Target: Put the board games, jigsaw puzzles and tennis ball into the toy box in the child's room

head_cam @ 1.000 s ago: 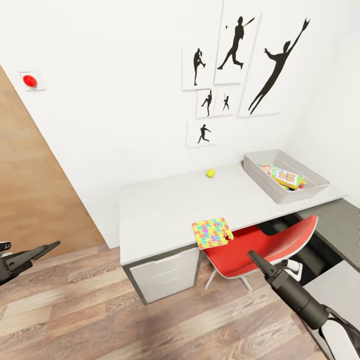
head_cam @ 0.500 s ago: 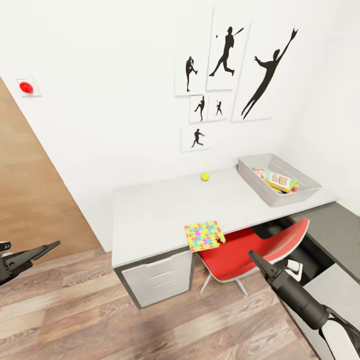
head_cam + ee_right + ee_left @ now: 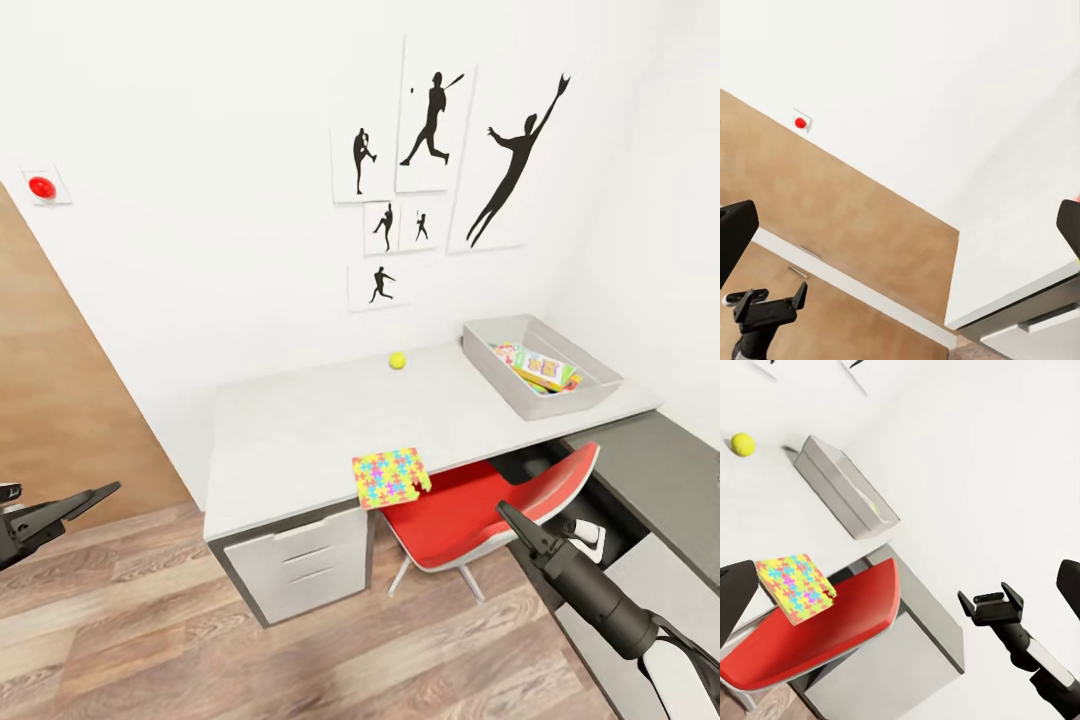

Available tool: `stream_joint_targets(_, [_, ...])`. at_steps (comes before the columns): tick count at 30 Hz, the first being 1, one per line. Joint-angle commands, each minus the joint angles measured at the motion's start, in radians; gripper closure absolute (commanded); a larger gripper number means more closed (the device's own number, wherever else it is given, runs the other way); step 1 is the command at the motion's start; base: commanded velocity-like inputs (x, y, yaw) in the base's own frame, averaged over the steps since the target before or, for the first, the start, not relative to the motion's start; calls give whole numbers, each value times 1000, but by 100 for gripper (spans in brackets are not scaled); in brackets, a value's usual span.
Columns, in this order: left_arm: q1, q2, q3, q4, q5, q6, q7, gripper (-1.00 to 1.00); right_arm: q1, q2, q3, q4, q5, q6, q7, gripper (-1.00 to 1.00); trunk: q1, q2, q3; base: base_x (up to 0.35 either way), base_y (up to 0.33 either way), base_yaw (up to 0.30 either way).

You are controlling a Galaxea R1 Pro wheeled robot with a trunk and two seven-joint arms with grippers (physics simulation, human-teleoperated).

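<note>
One jigsaw puzzle [image 3: 390,477] [image 3: 795,587], a pastel mosaic slab, lies on the white table [image 3: 290,440] and juts over its front edge above a red chair. The tennis ball [image 3: 398,360] [image 3: 742,443] rests near the wall. At the table's right end stands the grey toy box [image 3: 495,385] [image 3: 840,495] with colourful flat board games [image 3: 545,369] inside; I cannot tell how many. My left gripper [image 3: 85,500] hangs open at the far left, well short of the table. My right gripper [image 3: 515,522] is open too, hovering in front of the chair. The bed is out of view.
A red chair [image 3: 470,510] is tucked under the table beside white drawers [image 3: 300,565]. A lower dark-grey-topped cabinet [image 3: 640,465] runs along the right wall. Wood-plank floor [image 3: 250,660] lies between me and the table. A wooden door [image 3: 50,400] is on the left.
The whole picture has shifted: the camera moved, so the table and pictures sit further left. Both arms hold the same pose, and nothing on the table has moved.
</note>
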Motion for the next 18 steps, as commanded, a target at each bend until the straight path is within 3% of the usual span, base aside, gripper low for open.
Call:
stream_joint_targets(1, [-1,0,0,0,-1,11,-4,-100,-1,0,-1,0,-3,7,0,-100,1,-2,0,0,-217,0])
stream_joint_targets(7, [-1,0,0,0,-1,11,-4,-100,-1,1,0,0,30,7,1,-100,1,-2,10,0,-234,0])
stream_joint_targets(14, [-1,-1,0,0,1,11,-4,-100,-1,1,1,0,35,7,2,-100,1,-2,21,0,-52,0])
stream_joint_targets(18, [-1,0,0,0,0,11,-4,-100,-1,1,1,0,35,7,2,-100,1,-2,28,38,-198,0])
